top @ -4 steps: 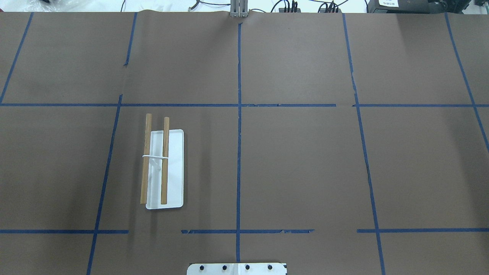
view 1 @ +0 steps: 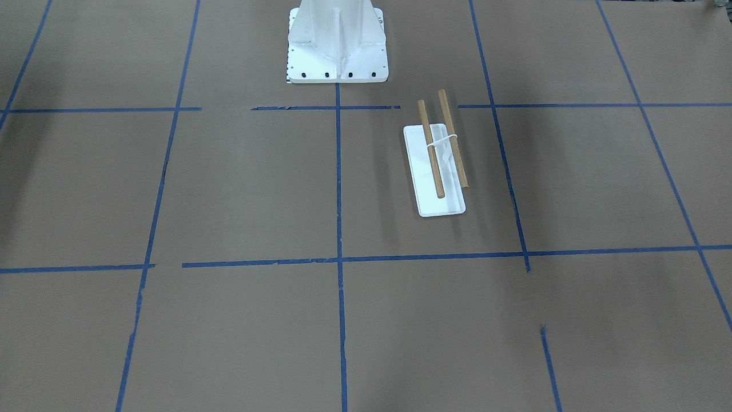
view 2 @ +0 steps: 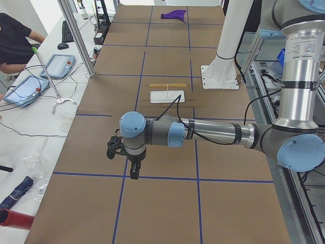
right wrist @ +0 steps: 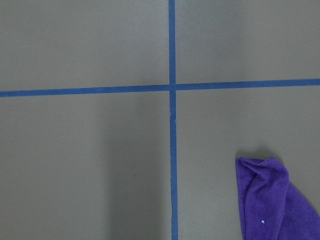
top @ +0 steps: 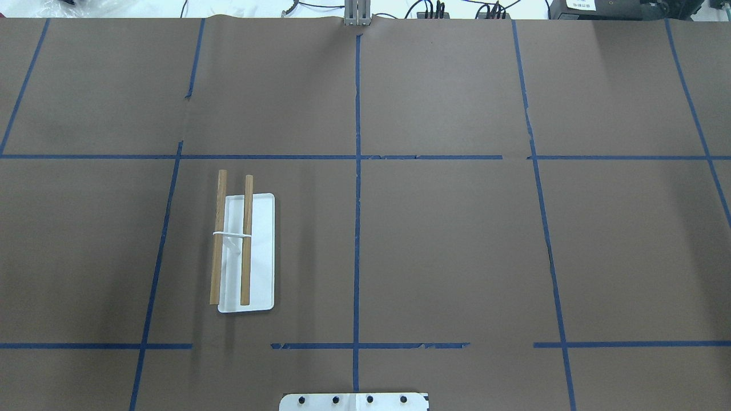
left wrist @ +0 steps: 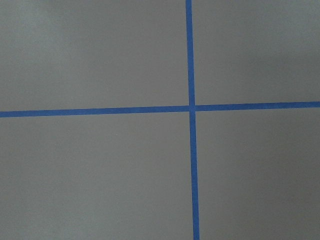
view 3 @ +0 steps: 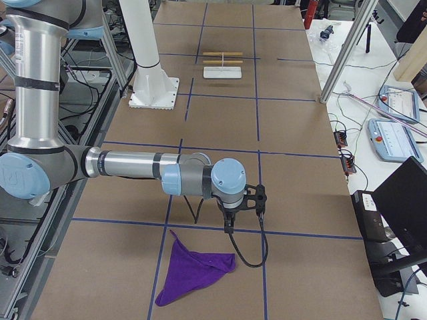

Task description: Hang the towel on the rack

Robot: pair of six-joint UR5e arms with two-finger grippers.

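Overhead and front-facing cameras look down from opposite sides on the brown paper-covered table [top: 457,257], both catching the white-based rack of two wooden dowels [top: 260,257]. Two end cameras look along the table toward each other. Both wrist cameras face straight down, close on blue tape crosses [left wrist: 191,108].

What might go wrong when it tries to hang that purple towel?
The towel lies crumpled near the right end of the table, far from the rack, so it may slip on the long carry. Grabbed bunched, it might not drape evenly over the rack.
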